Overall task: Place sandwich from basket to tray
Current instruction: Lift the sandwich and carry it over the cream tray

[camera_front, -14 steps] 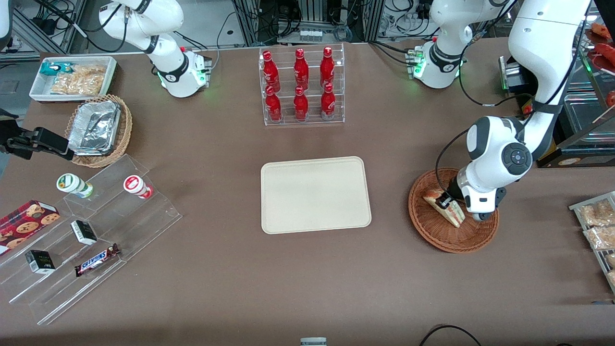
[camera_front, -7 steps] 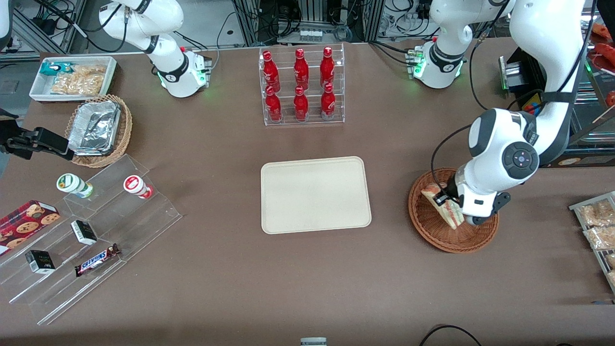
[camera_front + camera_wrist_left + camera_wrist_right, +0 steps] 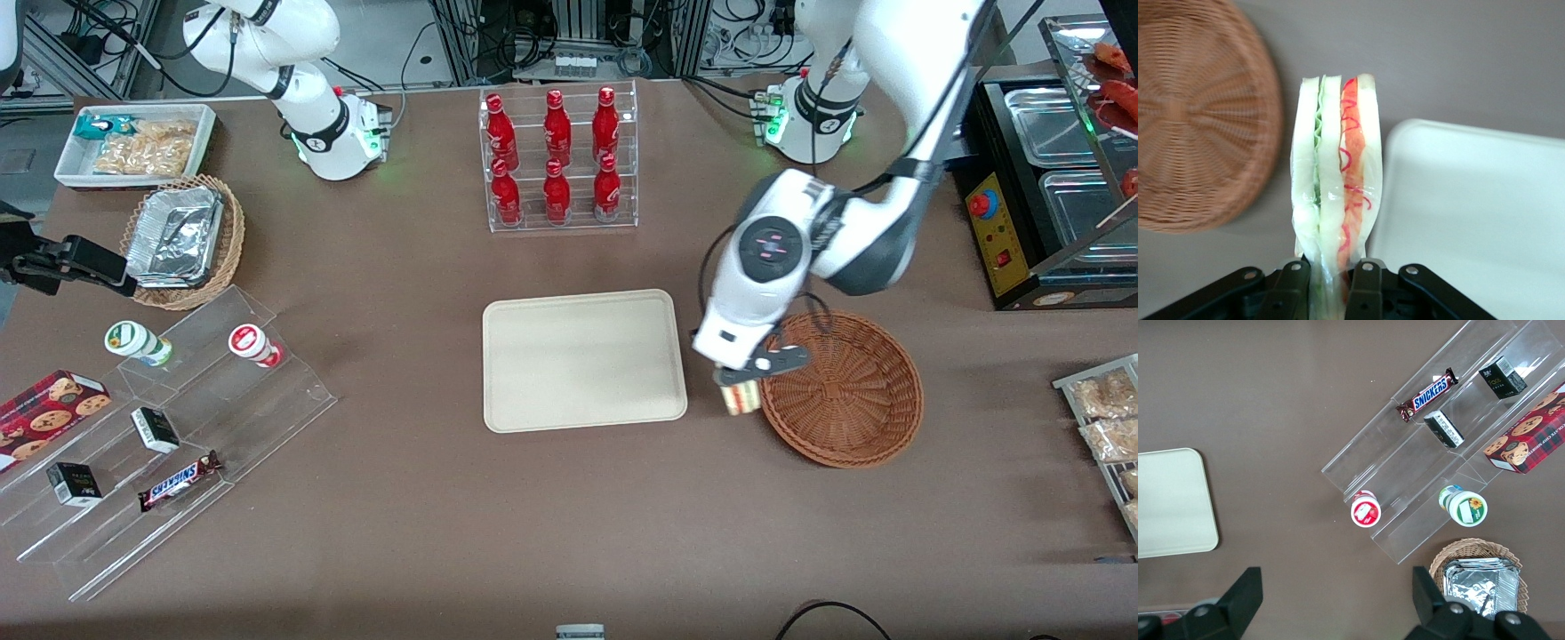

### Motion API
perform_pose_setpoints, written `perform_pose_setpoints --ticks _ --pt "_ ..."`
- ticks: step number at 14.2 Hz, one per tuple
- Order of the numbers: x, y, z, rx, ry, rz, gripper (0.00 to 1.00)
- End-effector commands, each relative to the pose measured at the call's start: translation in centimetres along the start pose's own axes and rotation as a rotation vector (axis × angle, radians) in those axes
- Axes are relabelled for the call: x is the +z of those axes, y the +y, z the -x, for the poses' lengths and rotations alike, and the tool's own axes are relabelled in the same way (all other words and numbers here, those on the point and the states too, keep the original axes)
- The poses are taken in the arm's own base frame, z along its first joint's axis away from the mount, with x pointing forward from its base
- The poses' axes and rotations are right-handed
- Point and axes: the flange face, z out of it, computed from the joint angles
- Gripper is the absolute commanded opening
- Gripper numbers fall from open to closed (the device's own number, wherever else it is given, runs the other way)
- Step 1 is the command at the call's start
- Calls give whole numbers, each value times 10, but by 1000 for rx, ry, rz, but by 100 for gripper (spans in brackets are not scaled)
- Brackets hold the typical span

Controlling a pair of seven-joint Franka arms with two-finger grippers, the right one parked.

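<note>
While my gripper [image 3: 742,384] hangs above the counter [image 3: 569,516] between basket [image 3: 845,400] and tray [image 3: 582,360], its jaws are clamped on the sandwich [image 3: 1337,173], held upright, clear of the basket and just beside the tray's edge.

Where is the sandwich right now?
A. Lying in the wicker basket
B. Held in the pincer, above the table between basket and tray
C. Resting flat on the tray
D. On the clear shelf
B: the pincer grips the sandwich in the gap between the basket and the tray.
</note>
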Motion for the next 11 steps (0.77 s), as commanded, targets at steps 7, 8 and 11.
perform_pose_setpoints --ticks 7,8,11 --pt "59 165 63 43 8 141 13" --pt "59 174 64 40 7 155 13" --pt "67 181 69 44 -4 157 15"
